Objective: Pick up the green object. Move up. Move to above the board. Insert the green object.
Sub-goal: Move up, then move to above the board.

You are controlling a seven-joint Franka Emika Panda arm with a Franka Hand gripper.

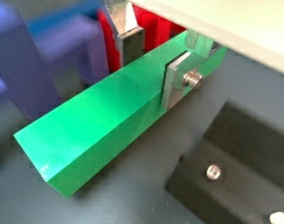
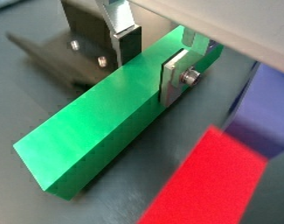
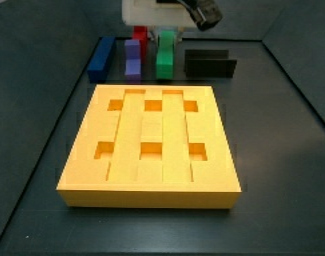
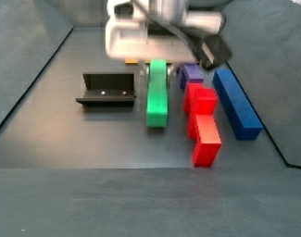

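**Gripper straddles the green object in a crowded row**

The gripper (image 1: pixel 154 61) sits low over the far end of the green object (image 1: pixel 103 122), its silver fingers (image 2: pixel 176 77) on either side of the bar; the pads press it and hold it. In a side view the green object (image 4: pixel 156 93) hangs in the gripper just above the dark floor at upper centre. The black fixture (image 4: pixel 105 92) stands just to its left. To its right lie the red bar (image 4: pixel 204 128), a purple bar (image 4: pixel 191 72) behind that, and the blue bar (image 4: pixel 235 100) furthest right, all packed close. In a side view the board (image 3: pixel 151 145) fills the middle of the frame, well apart from the row along the top edge, where the gripper (image 3: pixel 166 32) hangs over the green object (image 3: pixel 166 56)
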